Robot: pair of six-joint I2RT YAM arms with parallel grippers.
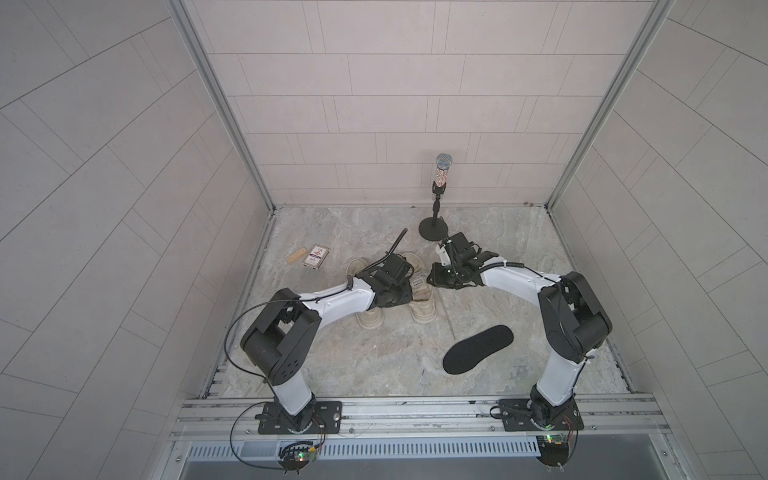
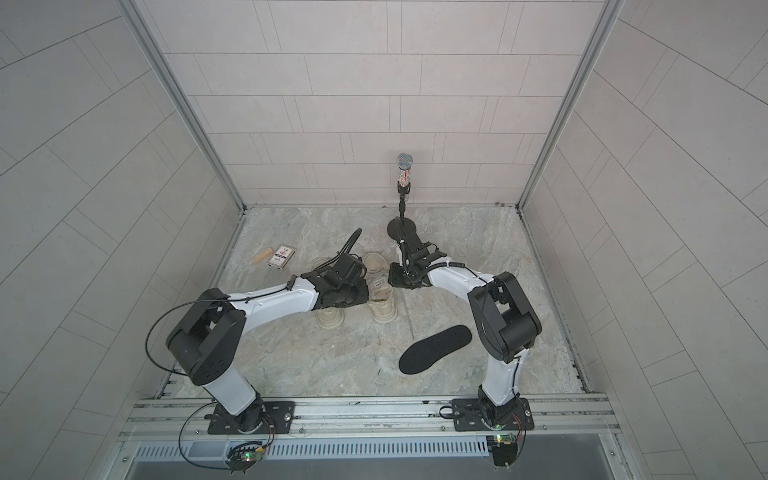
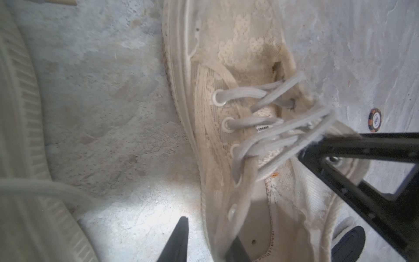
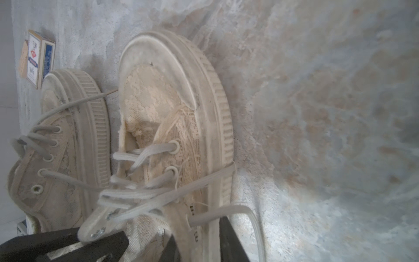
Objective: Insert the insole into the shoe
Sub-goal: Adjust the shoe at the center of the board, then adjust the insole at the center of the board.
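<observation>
Reaching inward from their bases, both arms are bending sharply at the elbow and sending their white forearms toward each other, wrists tipping down over one beige shoe (image 1: 423, 311). The left arm (image 1: 332, 297) is crossing above the second shoe (image 1: 370, 321), which is lying just beside the left pincer (image 3: 207, 237), on the side away from the right pincer (image 4: 199, 242).

The left pincer is standing spread. In the left wrist view one finger (image 3: 179, 240) is hanging outside the shoe's side wall with bare floor showing between them, while the other is dipping inside the opening.

The right pincer is meeting the same shoe from the opposite side. Its fingers (image 4: 229, 240) are straddling the far wall, one inside and one against the sole; whether they are pinching that wall I cannot tell. Loose laces (image 4: 140, 197) are trailing across between the two pincers.

The black insole (image 1: 478, 350) is lying flat on the floor (image 1: 374, 365), well apart from both pincers. It is lying back from the right pincer toward the base of the right arm (image 1: 557, 370), touching neither shoe.
</observation>
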